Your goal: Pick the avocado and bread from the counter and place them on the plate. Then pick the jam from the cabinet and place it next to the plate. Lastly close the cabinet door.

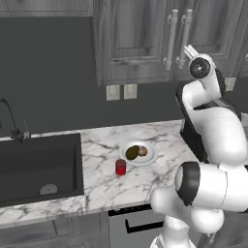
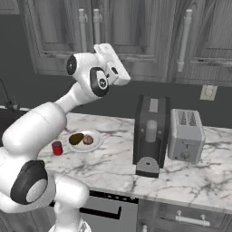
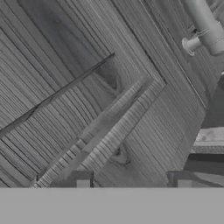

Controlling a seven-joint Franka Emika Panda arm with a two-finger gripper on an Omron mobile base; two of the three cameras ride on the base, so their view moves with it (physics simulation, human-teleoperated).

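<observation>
We are closing the cabinet door (image 3: 100,100), hand (image 3: 133,181) narrowed, holding nothing; next, pushing it fully flush.

Marble counter (image 1: 145,133) with plate (image 1: 149,158), jam (image 1: 120,167)

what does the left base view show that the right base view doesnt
Left base view alone: most of the dark sink and its faucet, and two wall outlets under the cabinet.

Right base view alone: a coffee machine seen in full and a silver toaster on the counter.

Both: the plate holding the avocado and bread, the jam beside it, the closed cabinet door with its white handle, and the raised arm.
</observation>
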